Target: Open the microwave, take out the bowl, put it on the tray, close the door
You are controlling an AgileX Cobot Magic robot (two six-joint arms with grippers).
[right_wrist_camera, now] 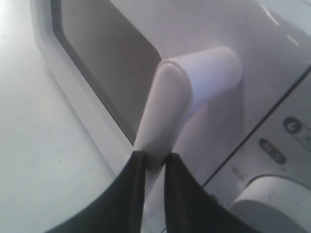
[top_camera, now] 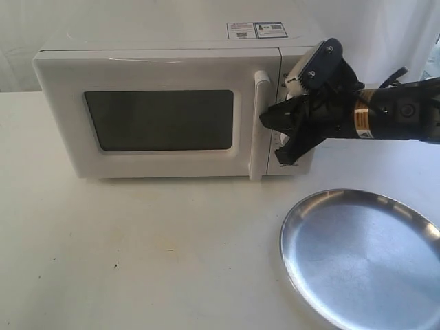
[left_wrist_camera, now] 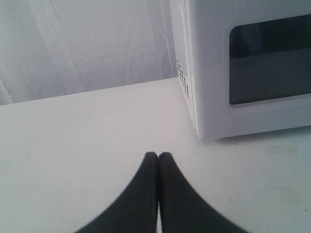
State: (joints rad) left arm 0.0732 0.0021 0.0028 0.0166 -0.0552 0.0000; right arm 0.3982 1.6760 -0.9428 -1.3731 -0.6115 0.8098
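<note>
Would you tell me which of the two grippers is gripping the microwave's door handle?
The right gripper: its jaws close around the white handle. The left gripper is shut on nothing, off beside the microwave.

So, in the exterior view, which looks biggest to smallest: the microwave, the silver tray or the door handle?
1. microwave, clearly the largest.
2. tray, though it seems nearer the camera and is cut off by the frame.
3. door handle, the smallest.
</note>
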